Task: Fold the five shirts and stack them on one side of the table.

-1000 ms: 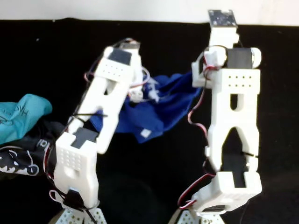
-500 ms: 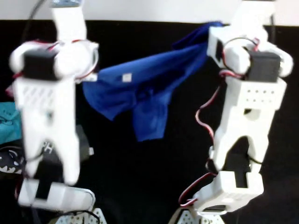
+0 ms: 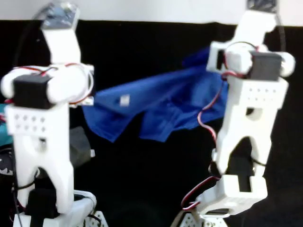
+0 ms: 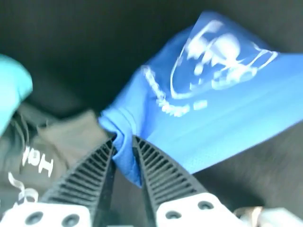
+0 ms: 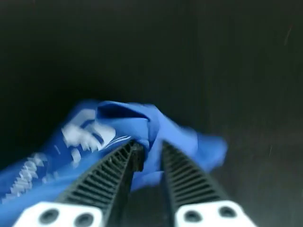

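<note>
- Black worktop [image 3: 142, 189] lies beneath everything.
- Blue shirt [image 3: 156, 104] hangs stretched in the air above the worktop.
- Teal shirt [image 4: 12, 90] and dark shirt [image 4: 52, 142] lie heaped at the left side.
- Left fingers [image 4: 113, 144] are clamped on one edge of the blue shirt.
- Right fingers [image 5: 134, 150], just opening, are letting go of its opposite edge.

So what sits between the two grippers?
The blue shirt, stretched from the left gripper to the right gripper, the left shut on an edge, the right just opening. The high view shows the whole span.
</note>
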You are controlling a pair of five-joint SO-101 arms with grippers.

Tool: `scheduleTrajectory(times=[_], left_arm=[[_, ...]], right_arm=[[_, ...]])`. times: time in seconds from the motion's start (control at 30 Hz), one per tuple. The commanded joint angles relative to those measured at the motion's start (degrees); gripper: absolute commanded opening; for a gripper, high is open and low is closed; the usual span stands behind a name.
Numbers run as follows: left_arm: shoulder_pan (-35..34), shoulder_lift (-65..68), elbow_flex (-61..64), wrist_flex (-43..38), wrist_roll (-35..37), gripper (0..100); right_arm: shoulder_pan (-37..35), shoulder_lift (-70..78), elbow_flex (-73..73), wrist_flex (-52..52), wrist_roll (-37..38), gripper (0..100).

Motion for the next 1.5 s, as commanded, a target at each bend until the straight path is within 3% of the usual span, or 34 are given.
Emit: scheduleTrajectory(times=[0.0,0.17,0.4,0.6,0.8,0.93,1.33,1.47], left_arm=[[-0.66,-1.27,11.21,-4.22,-0.70,1],[-0.66,-1.01,22.46,-8.62,-0.79,1],[-0.66,-0.92,31.25,-11.43,-0.79,1],[-3.12,-1.36,32.40,-11.16,-4.48,1],[-12.00,-1.36,32.31,-11.43,-4.84,1],[-15.43,-1.36,32.31,-11.43,-4.84,1],[-16.75,-1.36,32.31,-15.47,-4.84,1],[-16.84,-1.36,32.31,-15.56,-4.84,1]], right_arm=[[0.75,-1.19,14.29,0.66,-0.35,17.5],[0.57,-11.65,26.77,0.66,-0.53,11.9],[0.31,-26.59,40.13,-1.54,-0.18,12.0],[-7.08,-19.91,51.47,-14.20,2.46,20.9],[-7.69,-8.22,51.38,-28.79,2.46,18.4],[-7.96,-3.03,51.30,-21.76,3.69,16.3],[-7.96,-2.95,51.65,-1.80,24.35,14.5],[-7.69,-4.79,51.03,0.04,25.93,14.5]])
